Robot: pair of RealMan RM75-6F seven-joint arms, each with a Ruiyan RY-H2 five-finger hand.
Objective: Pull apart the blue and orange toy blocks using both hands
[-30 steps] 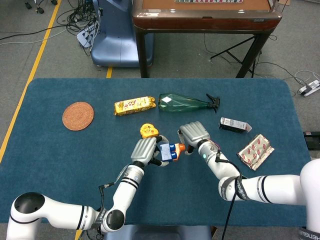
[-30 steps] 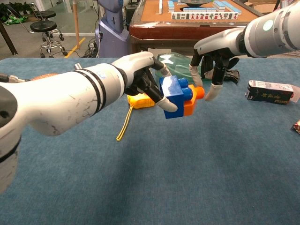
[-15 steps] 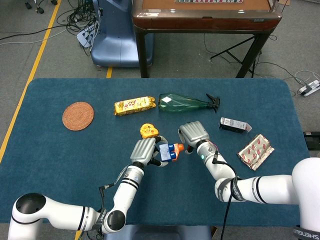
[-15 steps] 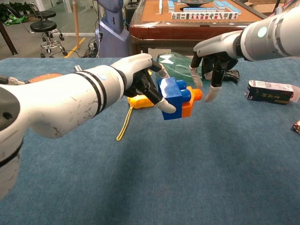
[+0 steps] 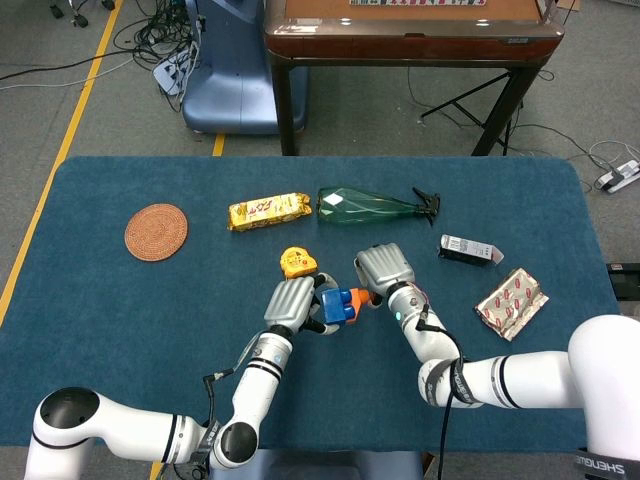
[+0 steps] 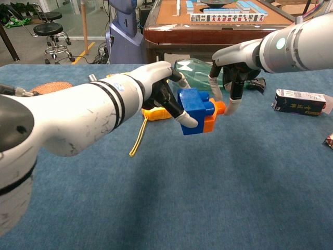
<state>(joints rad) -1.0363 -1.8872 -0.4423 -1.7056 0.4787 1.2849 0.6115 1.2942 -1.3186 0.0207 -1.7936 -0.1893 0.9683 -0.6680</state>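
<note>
The blue block [image 6: 191, 107] and the orange block [image 6: 210, 120] are still joined and are held in the air over the table. My left hand [image 6: 158, 92] grips the blue block from the left, fingers wrapped round it. My right hand [image 6: 229, 78] hangs just right of the orange block, fingers spread and pointing down, one fingertip [image 6: 235, 107] at the orange end; I see no grip. In the head view the blue block [image 5: 333, 305] and orange block [image 5: 351, 298] sit between my left hand [image 5: 290, 300] and right hand [image 5: 383, 268].
A yellow tape measure [image 5: 296, 262] lies just behind the hands. Further back are a green bottle [image 5: 365, 205] and a gold snack pack [image 5: 268, 211]. A woven coaster [image 5: 156, 231] lies far left, a small box [image 5: 468, 250] and a blister pack [image 5: 510, 303] to the right.
My right hand has barely moved, its fingers still beside the orange block's end. My left hand has kept hold of the joined blocks, shifting only slightly.
</note>
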